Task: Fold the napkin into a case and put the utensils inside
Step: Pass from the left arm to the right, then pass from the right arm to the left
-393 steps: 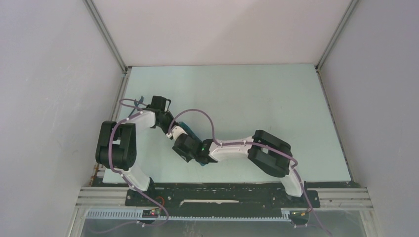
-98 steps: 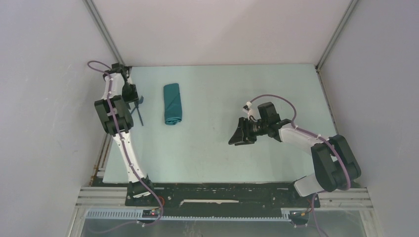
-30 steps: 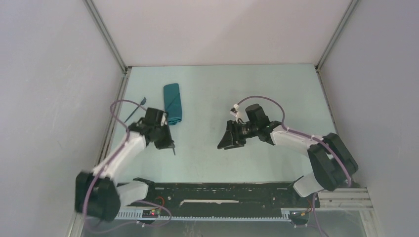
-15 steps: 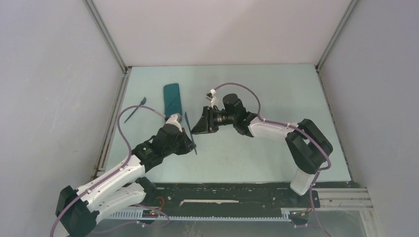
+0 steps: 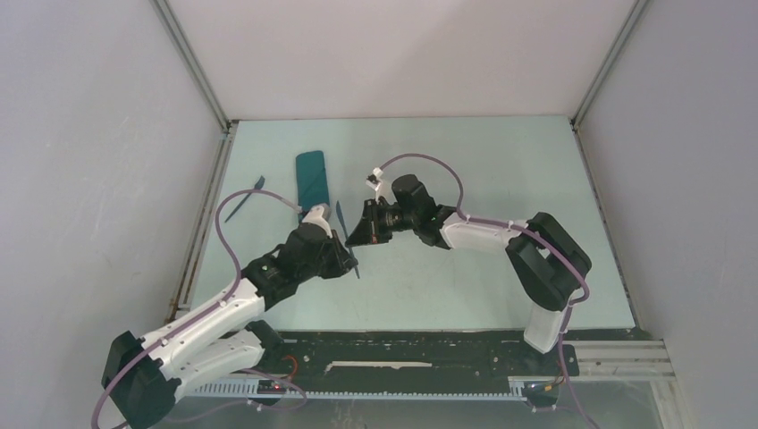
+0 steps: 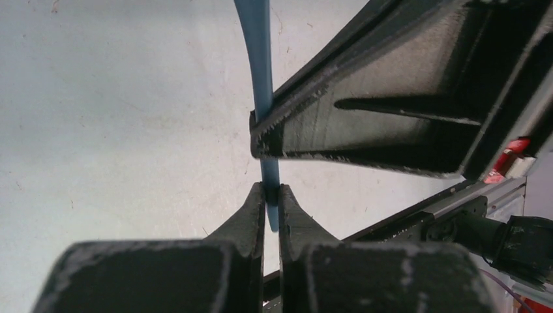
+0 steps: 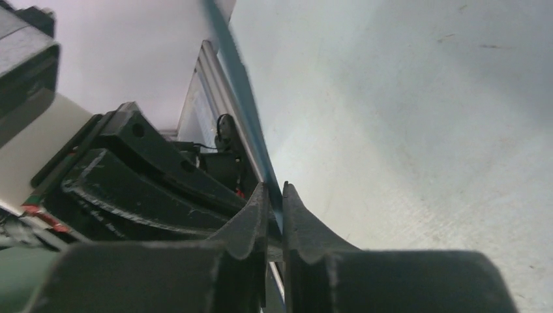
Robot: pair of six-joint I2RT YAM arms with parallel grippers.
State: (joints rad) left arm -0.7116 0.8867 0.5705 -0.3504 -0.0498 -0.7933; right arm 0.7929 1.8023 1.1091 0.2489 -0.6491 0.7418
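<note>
Handover: left tool [image 5: 345,257] pinches utensil [image 5: 343,223] by its end; right tool [image 5: 356,235] nipped narrow on same utensil further along. Folded case [image 5: 312,179] lies just beyond, left of the 2 tools, long axis approx parallel w/ utensil.

- A thin blue utensil [image 6: 256,52] is pinched at its lower end between the closed fingers of the left gripper [image 6: 272,195].
- From there the utensil is seen rising, slightly curved, to the top edge of the picture.
- Just above the left gripper, the utensil is met from the right by the black tip of the right gripper [image 6: 267,135].
- A pale, lightly scuffed table [image 6: 117,130] is seen behind them.
- A dark frame rail [image 6: 424,215] is seen at lower right.
</note>
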